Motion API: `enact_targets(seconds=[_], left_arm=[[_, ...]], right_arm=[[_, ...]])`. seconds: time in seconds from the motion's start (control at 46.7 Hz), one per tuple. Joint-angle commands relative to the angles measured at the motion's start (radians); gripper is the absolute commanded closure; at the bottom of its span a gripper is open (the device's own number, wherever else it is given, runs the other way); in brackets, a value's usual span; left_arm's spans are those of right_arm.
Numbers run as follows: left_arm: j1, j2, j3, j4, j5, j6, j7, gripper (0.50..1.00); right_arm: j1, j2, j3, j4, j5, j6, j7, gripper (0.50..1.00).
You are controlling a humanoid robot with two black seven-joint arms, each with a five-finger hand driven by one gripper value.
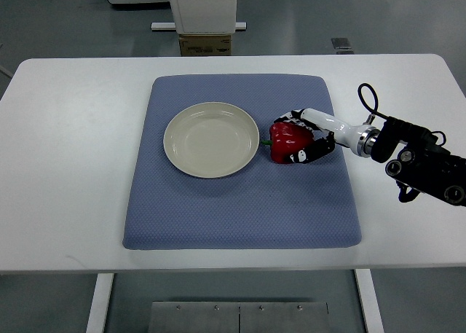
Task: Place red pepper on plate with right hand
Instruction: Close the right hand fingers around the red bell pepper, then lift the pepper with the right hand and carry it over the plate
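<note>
A red pepper with a green stem lies on the blue mat, just right of the cream plate. My right hand comes in from the right edge and its fingers are curled around the pepper from the right side. The pepper's stem points toward the plate's rim. The plate holds nothing. The left arm does not show.
The mat lies on a white table. A white machine base and a cardboard box stand beyond the table's far edge. My right forearm with its black cable reaches over the table's right side.
</note>
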Motion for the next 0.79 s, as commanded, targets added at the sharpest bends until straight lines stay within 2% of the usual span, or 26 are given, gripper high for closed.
enact_targets(seconds=[0.0, 0.407, 0.643, 0.771], left_arm=[[0.0, 0.0, 0.0, 0.0, 0.0, 0.0, 0.0, 0.5], [0.0, 0.0, 0.0, 0.0, 0.0, 0.0, 0.0, 0.5], [0.0, 0.0, 0.0, 0.0, 0.0, 0.0, 0.0, 0.5], [0.0, 0.0, 0.0, 0.0, 0.0, 0.0, 0.0, 0.5]], right_arm=[[0.005, -0.003, 0.0, -0.001, 0.001, 0.0, -0.004, 1.0], [0.152, 0.012, 0.014, -0.001, 0.018, -0.002, -0.097, 1.0], [0.212, 0.164, 0.012, -0.034, 0.025, -0.008, -0.168, 1.0], [0.226, 0.251, 0.012, -0.092, 0.025, -0.009, -0.183, 1.0]])
